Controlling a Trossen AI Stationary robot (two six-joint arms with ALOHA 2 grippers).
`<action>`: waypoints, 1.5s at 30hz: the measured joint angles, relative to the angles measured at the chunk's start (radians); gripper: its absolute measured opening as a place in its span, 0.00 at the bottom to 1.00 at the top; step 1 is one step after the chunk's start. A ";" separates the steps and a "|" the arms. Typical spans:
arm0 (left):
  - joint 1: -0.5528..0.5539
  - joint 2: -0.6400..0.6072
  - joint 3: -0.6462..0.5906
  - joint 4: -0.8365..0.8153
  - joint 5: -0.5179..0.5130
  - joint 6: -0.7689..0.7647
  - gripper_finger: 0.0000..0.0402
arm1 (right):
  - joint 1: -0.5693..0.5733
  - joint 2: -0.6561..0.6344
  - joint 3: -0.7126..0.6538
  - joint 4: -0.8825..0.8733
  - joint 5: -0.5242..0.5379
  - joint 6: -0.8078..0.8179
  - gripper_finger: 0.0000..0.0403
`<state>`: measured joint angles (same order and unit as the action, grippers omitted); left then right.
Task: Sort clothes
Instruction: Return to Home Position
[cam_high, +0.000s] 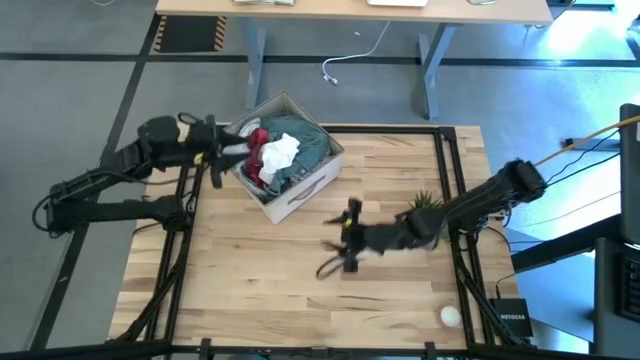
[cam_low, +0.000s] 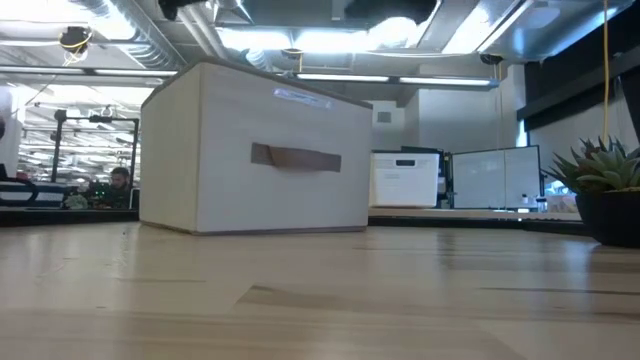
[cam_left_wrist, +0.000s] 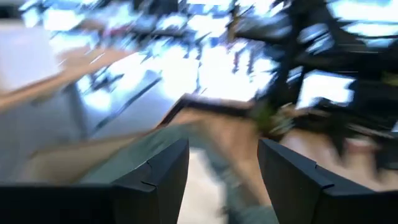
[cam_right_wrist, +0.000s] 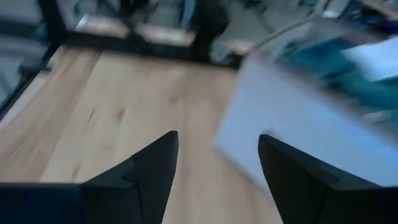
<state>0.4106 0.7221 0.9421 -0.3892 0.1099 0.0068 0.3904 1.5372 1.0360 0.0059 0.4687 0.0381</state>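
Here, my left gripper (cam_left_wrist: 224, 149) hangs with jaws spread at the box's (cam_high: 300, 197) left rim, the clothes (cam_high: 288, 150) heaped inside. My right gripper (cam_right_wrist: 217, 138), jaws also spread, hovers over open table (cam_high: 250, 290) beside the box.

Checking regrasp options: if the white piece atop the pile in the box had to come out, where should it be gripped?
Pinch the white piece at its raised crumpled top, coming straight down: it lies uppermost on the clothes, and the box walls block a sideways approach. The left pincer hovers nearest.
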 joint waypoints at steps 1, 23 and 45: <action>-0.020 -0.017 -0.032 0.049 0.017 -0.001 0.46 | -0.016 -0.028 0.000 -0.001 0.001 -0.015 0.59; -0.184 -0.348 -0.478 0.343 0.034 -0.053 0.46 | -0.142 -0.620 -0.452 0.100 0.024 0.037 0.18; -0.195 -0.511 -0.705 0.384 0.040 -0.123 0.04 | -0.296 -0.990 -0.888 0.493 -0.240 0.033 0.05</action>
<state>0.2157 0.2115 0.2369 -0.0048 0.1498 -0.1167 0.0948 0.5469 0.1480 0.4991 0.2290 0.0715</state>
